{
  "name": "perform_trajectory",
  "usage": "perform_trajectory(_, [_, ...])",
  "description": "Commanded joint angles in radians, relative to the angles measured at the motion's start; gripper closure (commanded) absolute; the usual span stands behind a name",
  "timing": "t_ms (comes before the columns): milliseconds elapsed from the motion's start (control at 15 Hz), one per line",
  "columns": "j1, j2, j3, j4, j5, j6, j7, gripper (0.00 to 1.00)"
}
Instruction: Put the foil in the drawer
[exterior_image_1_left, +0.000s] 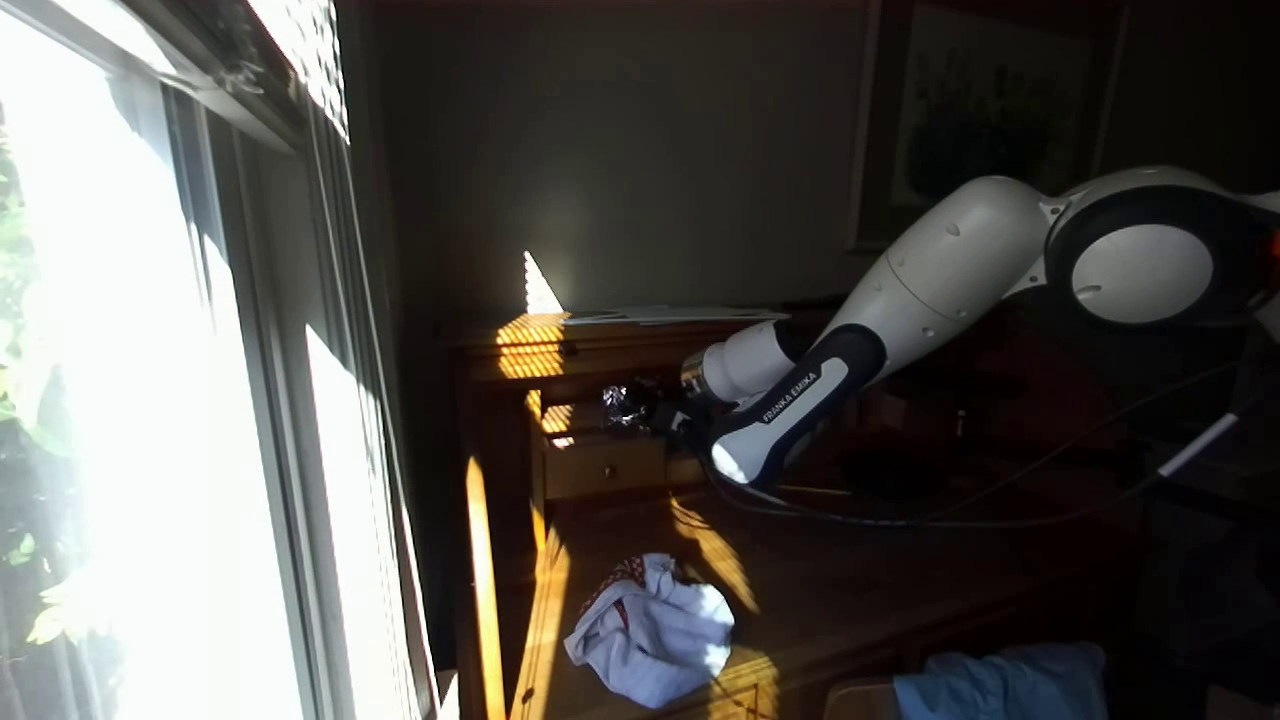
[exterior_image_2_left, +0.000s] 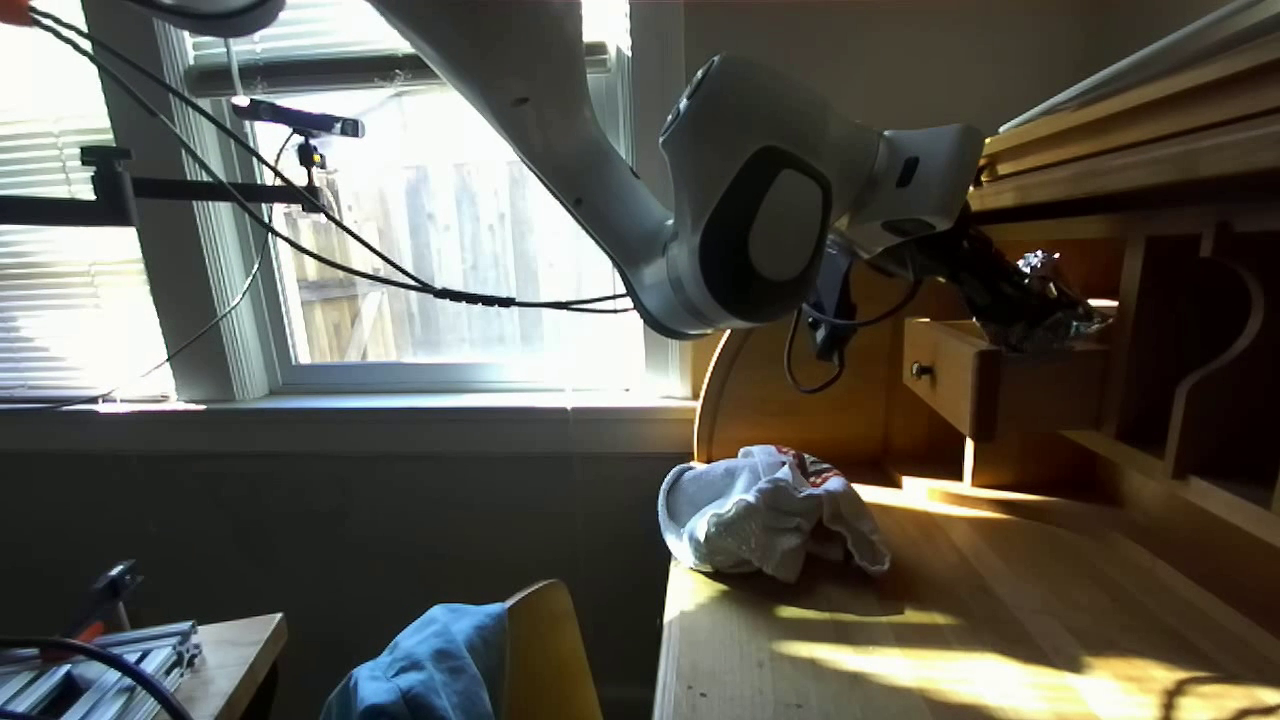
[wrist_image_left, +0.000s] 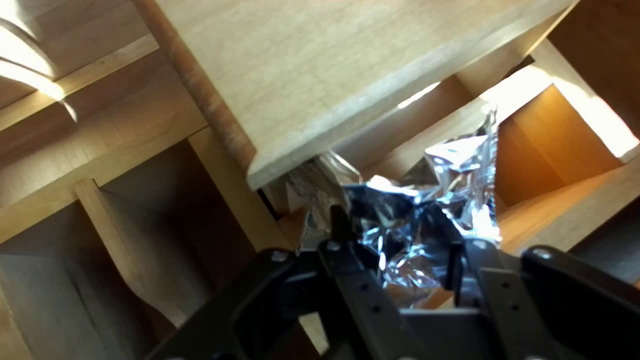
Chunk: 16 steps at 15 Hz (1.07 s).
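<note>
Across the wooden desk (exterior_image_2_left: 960, 580), left to right in an exterior view: a rumpled white cloth (exterior_image_2_left: 770, 520); the open drawer (exterior_image_2_left: 960, 385); and, at its top, the gripper (wrist_image_left: 390, 222), clenched on crumpled foil (wrist_image_left: 400, 242). From where I stand, whether the foil dips inside is hard to tell.

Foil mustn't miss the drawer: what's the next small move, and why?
I'd probably lower the gripper slightly before releasing: it grips the foil, part of which rises above the open drawer in an exterior view, while in the wrist view it overlaps the opening.
</note>
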Motion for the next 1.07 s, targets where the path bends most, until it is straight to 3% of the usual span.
perform_trajectory(0, [-0.039, -0.088, 0.049, -0.091, -0.035, -0.035, 0.016, 0.26])
perform_trajectory(133, [-0.061, -0.135, 0.084, -0.134, -0.057, -0.034, 0.017, 0.13])
perform_trajectory(200, [-0.149, -0.176, 0.224, -0.153, 0.046, -0.033, -0.137, 0.05])
perform_trajectory(267, [-0.174, -0.192, 0.260, -0.166, 0.056, -0.031, -0.150, 0.01])
perform_trajectory(400, [-0.241, -0.221, 0.362, -0.182, 0.090, -0.037, -0.201, 0.00])
perform_trajectory(533, [-0.272, -0.251, 0.406, -0.206, 0.138, -0.045, -0.250, 0.00])
perform_trajectory(600, [-0.221, -0.268, 0.337, -0.224, 0.100, -0.058, -0.191, 0.00])
perform_trajectory(1000, [-0.071, -0.361, 0.143, -0.310, 0.189, -0.200, -0.211, 0.00])
